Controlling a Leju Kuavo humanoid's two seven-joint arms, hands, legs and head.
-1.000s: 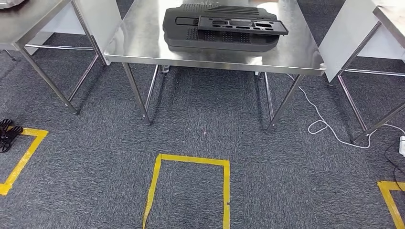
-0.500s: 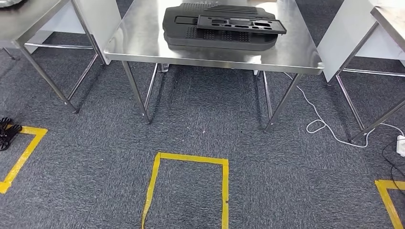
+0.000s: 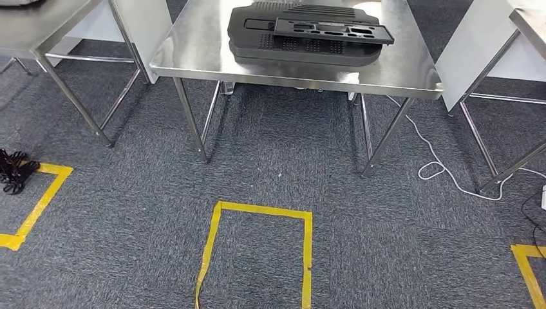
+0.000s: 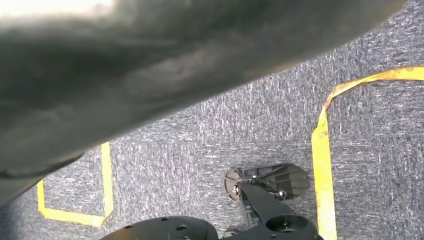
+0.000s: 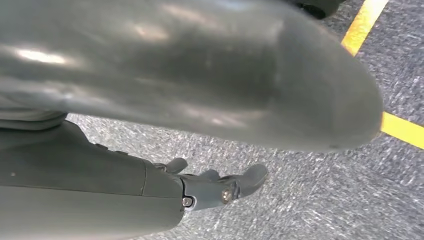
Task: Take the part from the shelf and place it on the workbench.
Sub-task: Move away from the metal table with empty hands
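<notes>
Head view gave you the part (image 3: 308,35), a black moulded piece with a slotted black panel (image 3: 333,30) on top, lying flat on the steel workbench (image 3: 193,51). Your right hand (image 5: 150,100) hung over grey carpet (image 3: 277,174), fingers (image 5: 220,187) extended and holding nothing. Your left hand (image 4: 125,75) was a close blur; I could not tell its state.

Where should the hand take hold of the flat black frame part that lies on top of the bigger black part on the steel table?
Probably at the long near edge of the flat black frame part, coming from the robot's side of the steel table. It lies flat on the bigger black part, and its right end overhangs slightly, leaving room for fingers below.
</notes>
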